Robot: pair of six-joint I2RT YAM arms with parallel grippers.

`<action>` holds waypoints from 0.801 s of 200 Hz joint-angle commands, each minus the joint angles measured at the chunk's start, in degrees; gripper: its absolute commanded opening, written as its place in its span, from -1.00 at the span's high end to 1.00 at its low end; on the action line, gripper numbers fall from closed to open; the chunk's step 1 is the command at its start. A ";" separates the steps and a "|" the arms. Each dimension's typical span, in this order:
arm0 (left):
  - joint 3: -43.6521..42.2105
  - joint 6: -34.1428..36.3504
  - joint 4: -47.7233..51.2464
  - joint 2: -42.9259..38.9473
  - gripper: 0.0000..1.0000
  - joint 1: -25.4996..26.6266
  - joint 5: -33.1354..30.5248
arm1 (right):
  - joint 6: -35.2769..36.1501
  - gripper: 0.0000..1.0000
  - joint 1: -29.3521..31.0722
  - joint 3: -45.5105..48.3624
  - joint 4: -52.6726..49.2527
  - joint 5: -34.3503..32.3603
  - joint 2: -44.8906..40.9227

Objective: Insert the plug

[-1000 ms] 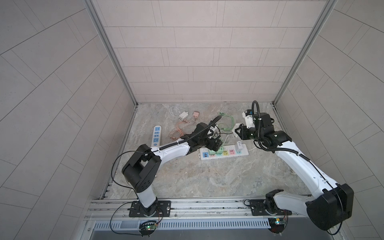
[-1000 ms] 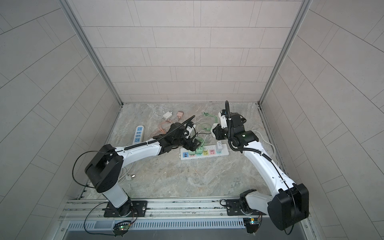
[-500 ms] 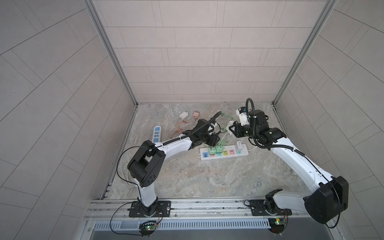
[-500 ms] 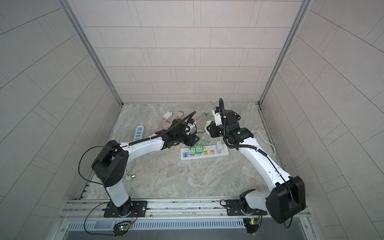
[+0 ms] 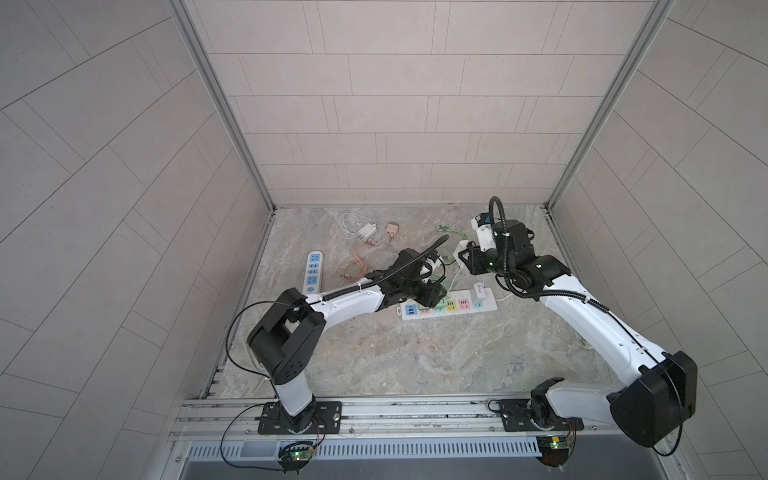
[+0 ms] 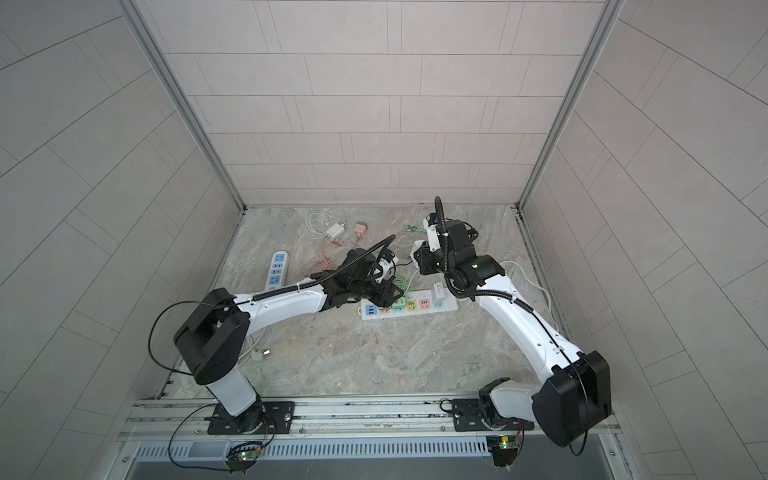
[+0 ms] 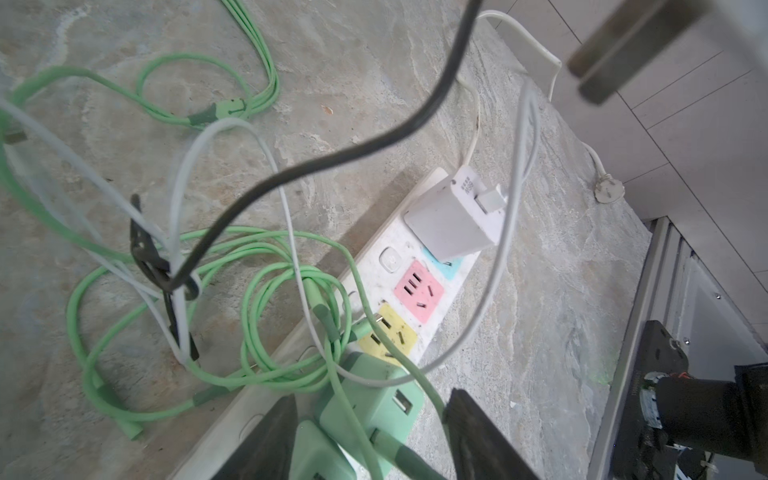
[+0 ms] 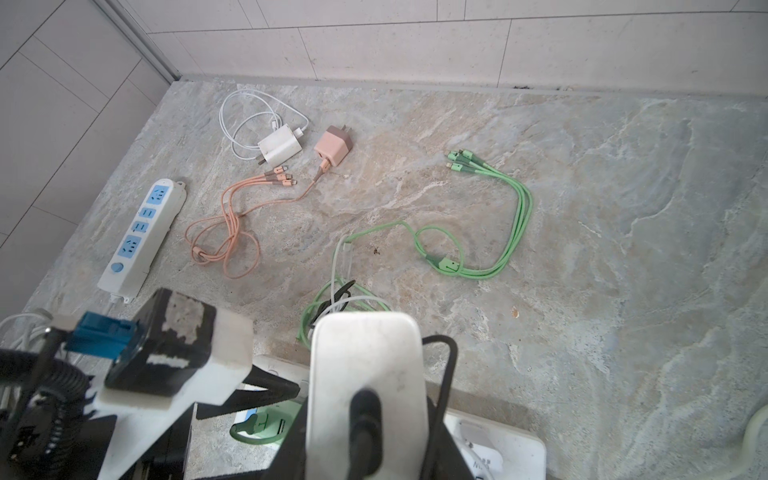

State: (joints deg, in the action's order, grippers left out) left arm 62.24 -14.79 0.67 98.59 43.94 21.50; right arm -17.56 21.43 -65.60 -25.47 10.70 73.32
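White plug (image 8: 365,374) is off the table, pinched tight in the right gripper (image 5: 471,261), with its black cable (image 7: 332,158) trailing down. Its prongs (image 7: 602,66) show blurred above the power strip (image 5: 489,305), not in any socket yet. Over the last second that arm swings the plug slightly toward the middle, no closer to the strip.

Bigger change is on the left. The left gripper (image 7: 372,399) goes from wide open to roughly half-closed, jaws now straddling the green adapter (image 7: 374,419) already seated in the strip. One finger (image 7: 270,449) sits against it. The other side shows a sliver of gap, so can't tell if it's truly clamped.

Read: left looks to be bracing the strip via the adapter so the right can push down. Free targets are the yellow socket (image 7: 388,336) and pink socket (image 7: 419,297), between the green adapter and the white charger (image 7: 453,224). Green cable (image 7: 266,324) crosses the edge of the yellow one, a likely snag. Insertion itself not started.
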 commanded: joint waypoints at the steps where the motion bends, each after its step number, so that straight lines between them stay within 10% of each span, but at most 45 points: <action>1: -2.31 0.18 4.07 1.28 -0.24 0.31 -1.26 | 0.16 0.84 0.01 -2.10 1.83 -1.80 0.75; 160: -0.08 1.67 8.17 7.90 -0.13 -1.75 -10.12 | 1.56 0.84 0.01 0.49 2.21 -5.24 -6.52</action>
State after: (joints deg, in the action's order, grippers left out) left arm 64.01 -14.59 2.44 104.90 42.87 13.98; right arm -17.08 21.43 -63.70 -24.71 5.85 69.60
